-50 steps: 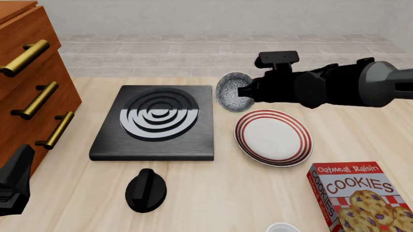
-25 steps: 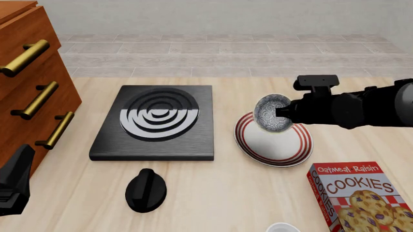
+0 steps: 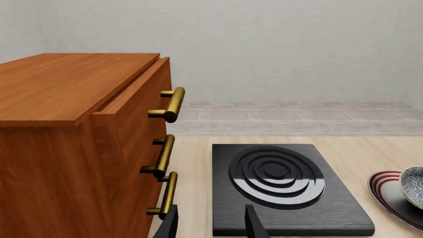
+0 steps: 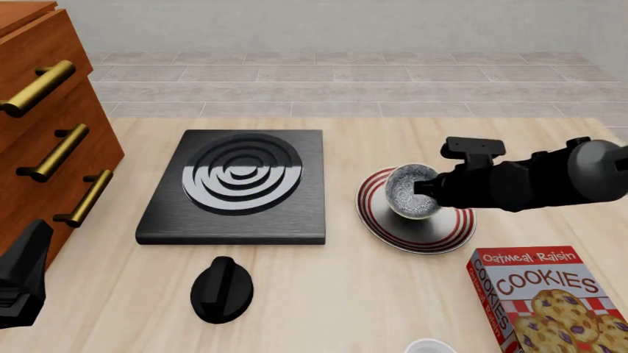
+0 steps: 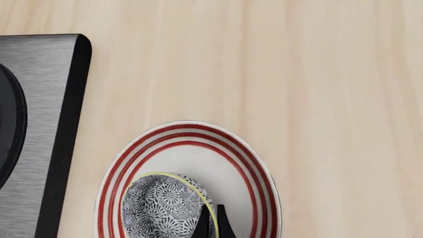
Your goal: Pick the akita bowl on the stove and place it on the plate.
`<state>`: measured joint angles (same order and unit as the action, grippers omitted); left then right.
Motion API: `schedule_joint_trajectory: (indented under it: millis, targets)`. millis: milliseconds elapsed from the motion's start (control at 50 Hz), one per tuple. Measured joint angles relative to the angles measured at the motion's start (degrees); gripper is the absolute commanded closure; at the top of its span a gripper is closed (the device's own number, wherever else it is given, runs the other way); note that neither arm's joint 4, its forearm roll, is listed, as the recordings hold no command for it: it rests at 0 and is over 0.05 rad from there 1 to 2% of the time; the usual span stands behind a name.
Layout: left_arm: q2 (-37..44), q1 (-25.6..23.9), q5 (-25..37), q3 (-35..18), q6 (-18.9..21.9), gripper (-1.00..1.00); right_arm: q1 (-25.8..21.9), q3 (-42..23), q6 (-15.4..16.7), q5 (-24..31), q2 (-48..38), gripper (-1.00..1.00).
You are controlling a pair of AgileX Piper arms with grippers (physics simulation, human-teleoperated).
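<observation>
The akita bowl [image 4: 410,193], speckled grey inside with a pale rim, hangs tilted just over the plate [image 4: 443,226], a white disc with red rings. My right gripper [image 4: 428,189] is shut on the bowl's rim, reaching in from the right. In the right wrist view the fingertips [image 5: 211,227] pinch the bowl [image 5: 162,206] above the plate [image 5: 241,163]. The black stove [image 4: 235,184] lies bare to the left. My left gripper [image 4: 22,276] sits at the near left edge; its wrist view shows it open [image 3: 210,225] before the stove [image 3: 284,186], holding nothing.
A wooden drawer cabinet [image 4: 49,125] with brass handles stands at the left. A black round knob [image 4: 220,289] lies in front of the stove. A red cookie box [image 4: 545,301] lies at the near right, with a white rim [image 4: 430,346] at the bottom edge.
My right gripper carried the bowl from beside the stove's far right corner rightward over the plate, then lowered it toward the plate. The left arm stayed still.
</observation>
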<state>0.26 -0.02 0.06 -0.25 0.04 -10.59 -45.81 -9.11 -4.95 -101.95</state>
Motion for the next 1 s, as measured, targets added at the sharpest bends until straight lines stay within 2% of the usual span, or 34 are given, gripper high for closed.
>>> schedule_joint_trajectory:
  millis: [300, 320, 620, 1000]
  targets:
    - [0.0, 0.0, 0.0, 0.0, 0.0, -1.00, 0.7, -0.2, 0.0, -1.2, -1.5, 1.00]
    - [0.0, 0.0, 0.0, 0.0, 0.0, -1.00, 0.8, -0.2, 0.1, -1.2, -1.6, -1.00]
    - [0.0, 0.0, 0.0, 0.0, 0.0, -1.00, 1.7, -0.3, 0.5, -0.9, -2.4, -1.00]
    - [0.0, 0.0, -0.1, 0.0, 0.0, -1.00, 2.4, 0.0, -1.1, 0.2, 2.9, -1.00]
